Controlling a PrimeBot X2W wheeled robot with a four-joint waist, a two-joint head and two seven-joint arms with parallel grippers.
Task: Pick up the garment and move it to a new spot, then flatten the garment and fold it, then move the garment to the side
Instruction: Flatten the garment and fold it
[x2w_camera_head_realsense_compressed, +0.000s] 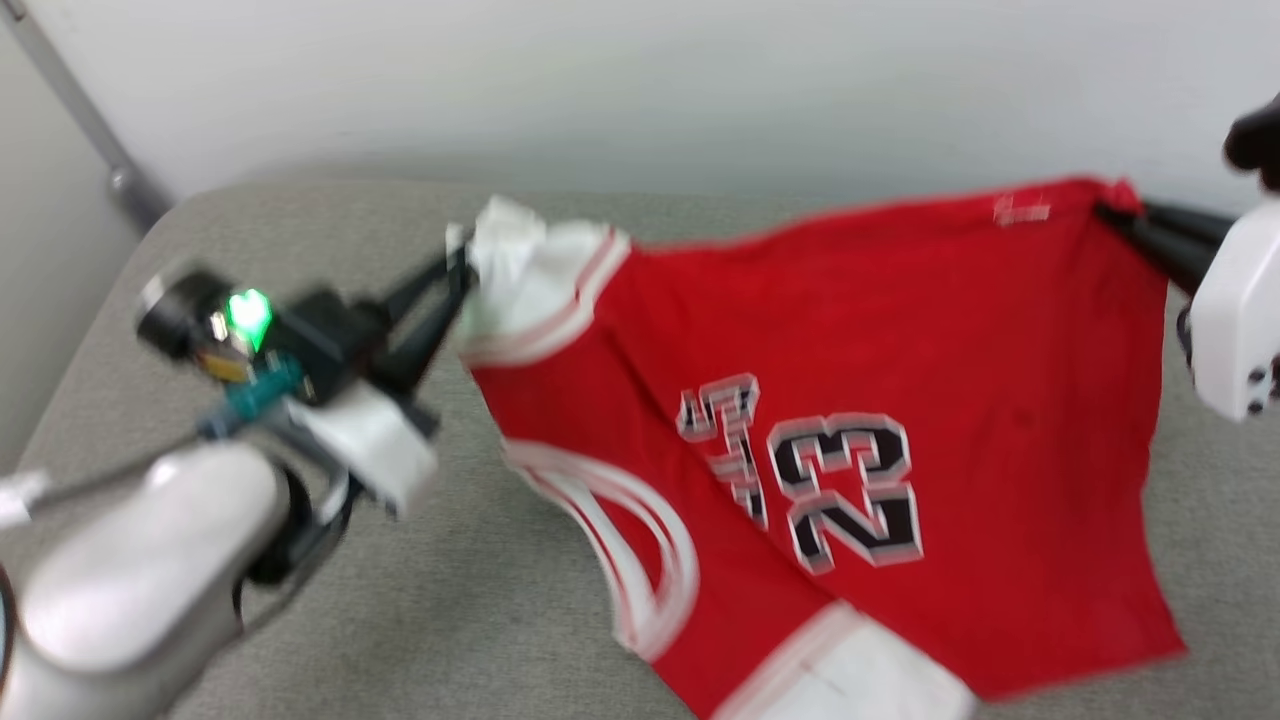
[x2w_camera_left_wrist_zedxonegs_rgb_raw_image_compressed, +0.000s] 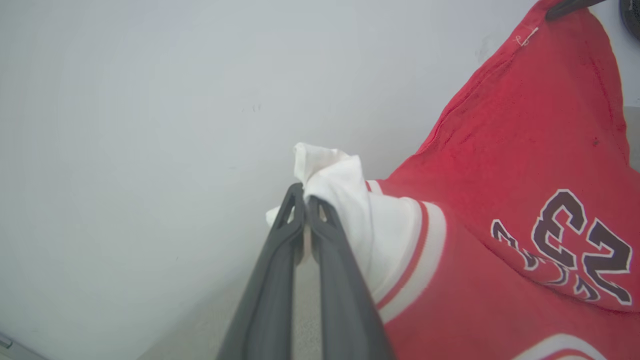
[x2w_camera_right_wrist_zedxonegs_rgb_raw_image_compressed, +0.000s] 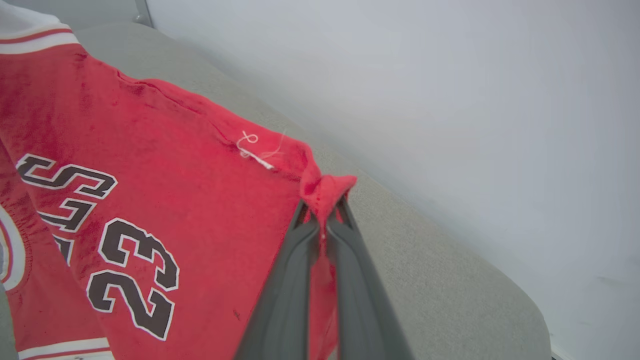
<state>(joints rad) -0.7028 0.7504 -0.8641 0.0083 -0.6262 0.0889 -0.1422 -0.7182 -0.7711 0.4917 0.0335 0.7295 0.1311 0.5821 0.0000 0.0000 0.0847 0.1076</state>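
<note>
Left gripper (x2w_camera_head_realsense_compressed: 460, 262): fingers pressed together, clamped on a bunched wad of white sleeve (x2w_camera_head_realsense_compressed: 525, 270). The cloth pokes out just past the fingertips. A green light (x2w_camera_head_realsense_compressed: 248, 315) glows on the wrist behind it.

Right gripper (x2w_camera_head_realsense_compressed: 1108, 212): fingers pinched together on a small red corner of the garment (x2w_camera_head_realsense_compressed: 900, 330), which is puckered into a knot at the tips. Just beside that grip, along the upper edge, a loose white thread (x2w_camera_right_wrist_zedxonegs_rgb_raw_image_compressed: 252, 149) curls off the fabric.

Between the two grippers the garment hangs spread, its upper edge running from one grip to the other. Below the left gripper is the red-and-white striped sleeve trim, then a looped white-banded opening lower down. Below and inward of the right gripper sits the black, white-outlined "23" (x2w_camera_head_realsense_compressed: 850, 490), with more lettering beside it, creased by a fold. A second white sleeve shows at the garment's low end.

Under it all is a grey padded surface (x2w_camera_head_realsense_compressed: 450, 620). I cannot tell whether the lower hem rests on it. A pale wall (x2w_camera_head_realsense_compressed: 700, 80) stands beyond both grippers.
</note>
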